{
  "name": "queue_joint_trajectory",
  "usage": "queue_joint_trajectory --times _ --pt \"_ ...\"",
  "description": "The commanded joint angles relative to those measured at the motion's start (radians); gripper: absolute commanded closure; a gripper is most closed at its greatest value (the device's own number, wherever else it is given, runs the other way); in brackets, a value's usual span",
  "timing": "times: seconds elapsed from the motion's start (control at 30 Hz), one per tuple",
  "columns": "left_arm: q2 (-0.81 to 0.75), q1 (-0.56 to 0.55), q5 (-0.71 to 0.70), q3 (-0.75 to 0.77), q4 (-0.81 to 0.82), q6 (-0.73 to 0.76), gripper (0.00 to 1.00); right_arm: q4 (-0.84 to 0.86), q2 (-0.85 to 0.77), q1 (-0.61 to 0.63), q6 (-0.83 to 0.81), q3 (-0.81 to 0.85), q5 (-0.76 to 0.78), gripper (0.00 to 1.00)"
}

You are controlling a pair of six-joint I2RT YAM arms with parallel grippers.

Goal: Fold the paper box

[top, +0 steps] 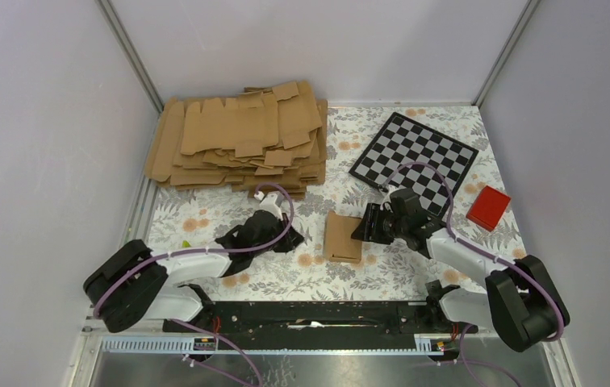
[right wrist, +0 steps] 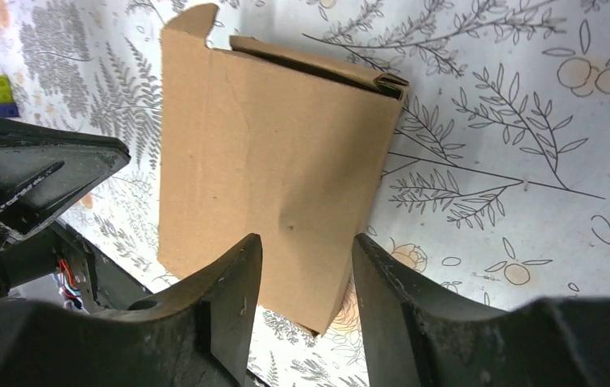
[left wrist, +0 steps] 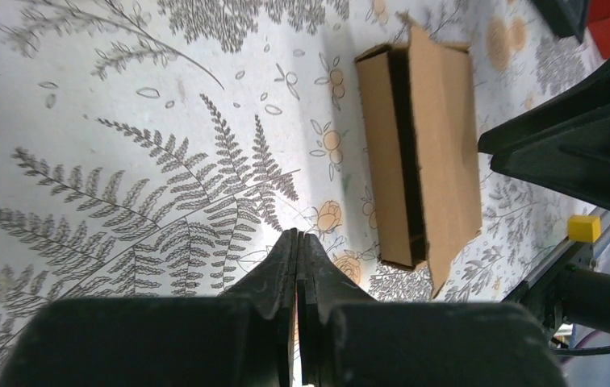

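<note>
While the left gripper (left wrist: 298,242) is sitting shut and empty beside the paper box (left wrist: 439,145) lying on the table (left wrist: 124,81), the half-open right gripper (right wrist: 306,258), holding nothing, is likely risking skidding it by pushing unbraced.

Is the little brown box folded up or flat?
Folded up. The box has raised sides with a dark gap inside; one end flap sticks out.

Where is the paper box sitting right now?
In the top view the paper box lies mid-table between the left hand and the right hand, nearer the right one, the cardboard stack behind it.
</note>
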Motion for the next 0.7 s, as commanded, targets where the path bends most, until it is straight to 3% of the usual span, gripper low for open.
queue_joint_trajectory --times 0.0,0.23,0.5,0.67 --pt "-0.093 0.005 -0.102 -0.023 0.006 0.034 1.00 -0.009 -0.043 0.003 -0.024 -0.003 0.030 0.48" --pt "-0.192 0.010 -0.176 -0.043 -0.063 0.051 1.00 0.022 0.061 0.004 -0.010 0.028 -0.021 0.49" --pt "-0.203 0.075 -0.064 -0.093 0.021 0.032 1.00 0.080 0.173 0.043 0.017 0.132 -0.036 0.50" --pt "-0.267 0.105 -0.011 -0.096 -0.019 0.056 1.00 0.065 0.148 0.043 0.003 0.148 -0.019 0.44"
